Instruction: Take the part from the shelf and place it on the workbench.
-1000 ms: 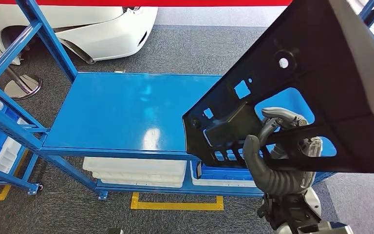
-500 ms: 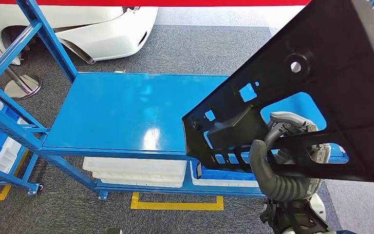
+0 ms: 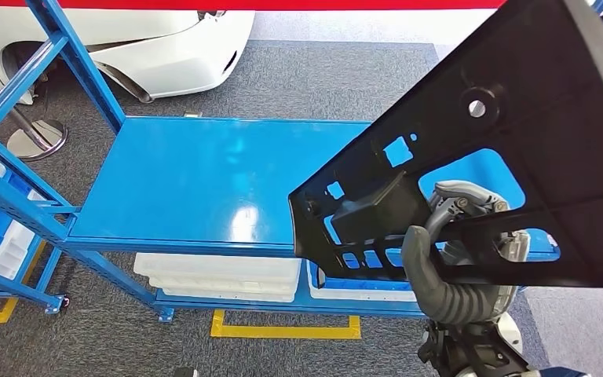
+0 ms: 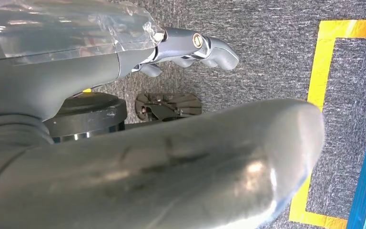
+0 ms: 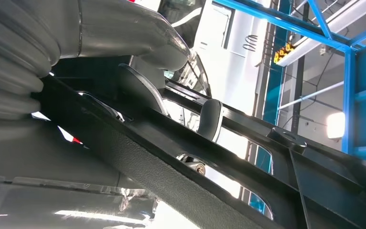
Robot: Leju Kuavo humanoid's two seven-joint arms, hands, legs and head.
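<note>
Bright, even overhead light puts soft glare on the blue shelf top (image 3: pixel 204 177); the wrist views blur close up.

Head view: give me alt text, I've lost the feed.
The right hand grips a large black plastic part with cut-outs, holding it tilted above the right end of a blue workbench. White trays sit on its lower shelf, and a white car stands beyond.
</note>
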